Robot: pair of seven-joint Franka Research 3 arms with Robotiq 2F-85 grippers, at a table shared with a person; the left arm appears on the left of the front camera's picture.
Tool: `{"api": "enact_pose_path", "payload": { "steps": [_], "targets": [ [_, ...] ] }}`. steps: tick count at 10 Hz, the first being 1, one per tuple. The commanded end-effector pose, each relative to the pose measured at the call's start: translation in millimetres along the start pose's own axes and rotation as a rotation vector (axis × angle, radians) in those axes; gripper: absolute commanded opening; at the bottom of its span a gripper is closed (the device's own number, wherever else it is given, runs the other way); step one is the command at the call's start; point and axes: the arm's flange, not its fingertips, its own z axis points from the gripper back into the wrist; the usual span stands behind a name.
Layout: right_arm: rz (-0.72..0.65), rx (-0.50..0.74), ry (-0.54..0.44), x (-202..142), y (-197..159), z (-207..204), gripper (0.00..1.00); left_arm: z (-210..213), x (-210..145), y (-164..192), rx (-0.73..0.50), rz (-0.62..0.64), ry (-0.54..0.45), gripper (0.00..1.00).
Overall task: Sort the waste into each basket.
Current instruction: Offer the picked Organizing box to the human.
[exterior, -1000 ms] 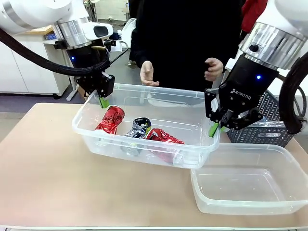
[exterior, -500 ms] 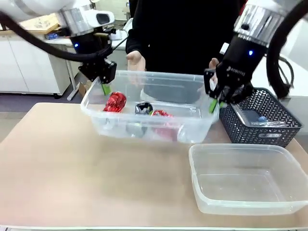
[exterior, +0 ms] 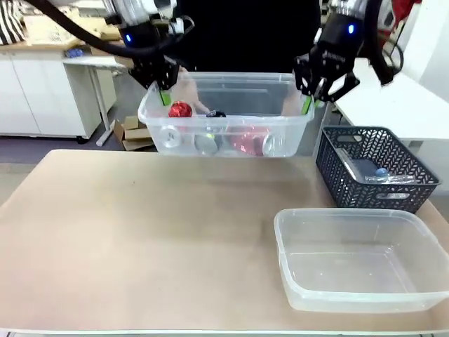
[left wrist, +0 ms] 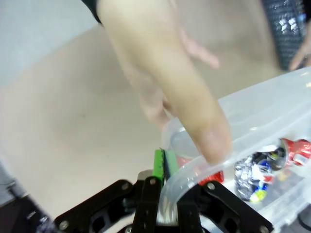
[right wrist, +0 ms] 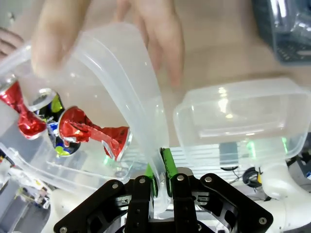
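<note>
A clear tub [exterior: 231, 83] hangs in the air above the table's far edge, level, gripped at both ends. My left gripper [exterior: 163, 95] is shut on its left rim and my right gripper [exterior: 309, 104] on its right rim. Inside lie dented cans: a red one [exterior: 180, 109], a dark one [exterior: 215, 114] and another red one [exterior: 247, 140]. In the left wrist view the fingers [left wrist: 159, 162] pinch the tub's rim [left wrist: 252, 128]. The right wrist view has the green pads [right wrist: 167, 165] clamped on the wall [right wrist: 131, 82], with red cans [right wrist: 92, 133] and a dark can [right wrist: 53, 121] behind it.
A second clear tub [exterior: 351, 213], with nothing in it, sits on the table at the front right. Behind it stands a dark lattice basket [exterior: 372, 151] with something clear inside. The person's hands [left wrist: 160, 73] [right wrist: 155, 34] rest at the lifted tub's rim.
The tub with the cans has risen off the table, held by both grippers, and moved away toward the person at the far side. The empty tub stayed put.
</note>
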Motion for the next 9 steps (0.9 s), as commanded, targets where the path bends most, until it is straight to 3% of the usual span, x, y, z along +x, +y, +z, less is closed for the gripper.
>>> {"api": "enact_pose_path", "payload": {
  "steps": [1,2,3,9],
  "targets": [
    [-0.06,-0.071,0.02,16,-15,7,0.07,10,27,29,0.067,0.03,0.021,0.04],
    [-0.078,-0.076,0.034,19,-18,-2,0.07,6,29,30,0.037,0.041,0.033,0.04],
    [-0.008,-0.002,0.005,10,1,-2,0.07,-2,14,5,-0.001,0.006,0.004,0.04],
    [-0.008,-0.002,0.005,10,1,-2,0.07,-2,14,5,-0.001,0.006,0.004,0.04]
  ]
}}
